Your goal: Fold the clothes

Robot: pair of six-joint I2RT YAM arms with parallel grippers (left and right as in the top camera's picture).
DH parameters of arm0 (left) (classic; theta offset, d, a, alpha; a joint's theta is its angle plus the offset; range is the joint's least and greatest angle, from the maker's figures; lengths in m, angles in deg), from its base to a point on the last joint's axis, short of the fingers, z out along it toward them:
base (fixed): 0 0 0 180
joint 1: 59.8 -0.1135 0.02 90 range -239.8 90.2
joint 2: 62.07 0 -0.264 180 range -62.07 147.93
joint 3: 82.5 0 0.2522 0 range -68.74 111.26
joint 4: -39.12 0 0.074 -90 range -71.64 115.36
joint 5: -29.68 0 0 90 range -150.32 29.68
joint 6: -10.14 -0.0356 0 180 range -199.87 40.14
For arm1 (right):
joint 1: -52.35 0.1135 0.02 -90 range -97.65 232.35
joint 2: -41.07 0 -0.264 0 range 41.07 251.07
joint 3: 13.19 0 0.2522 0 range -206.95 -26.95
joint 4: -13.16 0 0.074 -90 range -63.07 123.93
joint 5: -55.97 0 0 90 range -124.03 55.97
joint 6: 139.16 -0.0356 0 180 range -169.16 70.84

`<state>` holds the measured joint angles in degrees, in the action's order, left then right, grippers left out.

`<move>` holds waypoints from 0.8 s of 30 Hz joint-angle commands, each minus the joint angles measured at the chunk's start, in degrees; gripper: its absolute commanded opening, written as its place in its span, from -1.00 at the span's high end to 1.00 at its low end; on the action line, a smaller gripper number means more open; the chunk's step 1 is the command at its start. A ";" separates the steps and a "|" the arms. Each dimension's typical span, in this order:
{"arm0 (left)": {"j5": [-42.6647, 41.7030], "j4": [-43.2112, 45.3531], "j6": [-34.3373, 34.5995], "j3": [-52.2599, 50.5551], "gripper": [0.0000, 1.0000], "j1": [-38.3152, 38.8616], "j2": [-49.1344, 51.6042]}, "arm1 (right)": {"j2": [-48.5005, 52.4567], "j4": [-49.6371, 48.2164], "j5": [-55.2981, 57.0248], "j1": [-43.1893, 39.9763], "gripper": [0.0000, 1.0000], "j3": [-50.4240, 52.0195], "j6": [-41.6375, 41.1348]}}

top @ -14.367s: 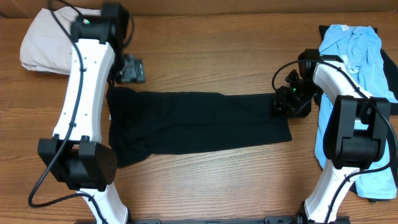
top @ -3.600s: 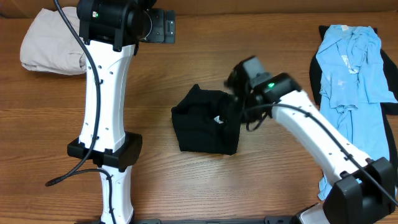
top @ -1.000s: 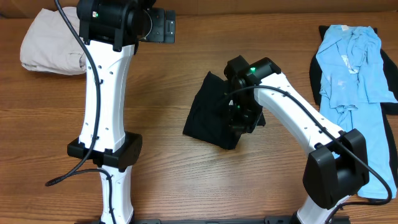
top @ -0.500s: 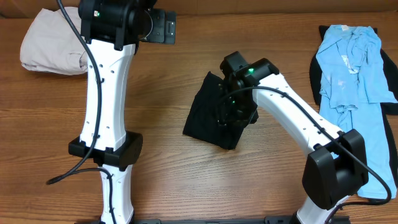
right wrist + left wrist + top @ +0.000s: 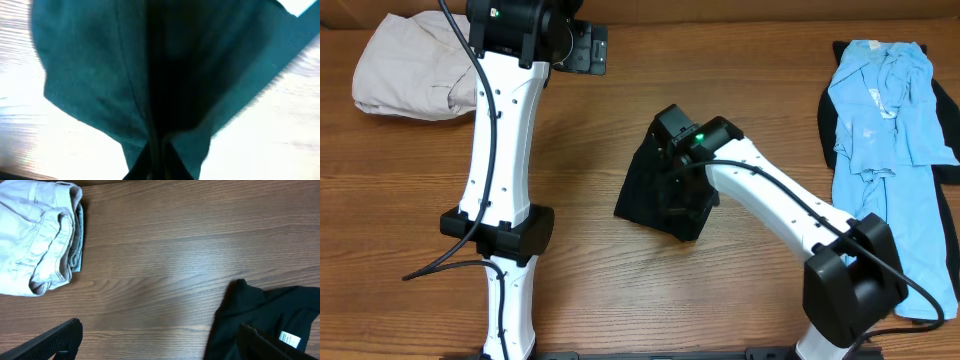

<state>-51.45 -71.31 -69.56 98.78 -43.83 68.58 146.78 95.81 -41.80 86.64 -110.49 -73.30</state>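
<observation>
Clock directions refer to the overhead view, with 12 o'clock at the top edge.

The black garment (image 5: 655,195) is lying near the centre of the counter (image 5: 590,150) as a compact, tilted bundle. Its narrow end is pointing toward 12 o'clock and its broad end toward 6 o'clock. The right pincer (image 5: 682,188) is pinching the 3 o'clock side of this bundle. In the right wrist view, the right pincer (image 5: 159,147) is standing fully closed, with a ridge of the black garment (image 5: 150,75) running down into the closed jaws and being pinched there.

The left pincer (image 5: 585,47) is hovering near the 12 o'clock edge, well apart from the bundle. In the left wrist view, the left pincer (image 5: 159,347) is standing wide open and gripping nothing. The black garment (image 5: 265,315) is showing a small white label (image 5: 290,338).

The beige garment (image 5: 405,65) is resting folded at 10 o'clock. The light blue shirt (image 5: 885,120) is lying spread out at 3 o'clock, partly covering a dark fabric (image 5: 825,120).
</observation>
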 commanded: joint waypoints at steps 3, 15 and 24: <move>0.63 -0.11 -1.16 0.09 -1.00 -0.26 0.20 | -6.80 8.33 5.05 -1.03 0.92 0.26 -9.25; 0.66 -0.11 -1.57 0.09 -1.00 -0.26 0.20 | -7.34 5.22 3.72 -0.76 0.05 16.11 -15.37; -2.91 -0.13 -1.88 -0.22 -1.00 -0.24 0.22 | -12.07 4.79 6.45 -10.99 -0.23 10.05 -11.87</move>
<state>-51.54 -71.33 -69.82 98.78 -43.83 68.58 139.67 100.49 -36.99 80.14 -95.15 -87.68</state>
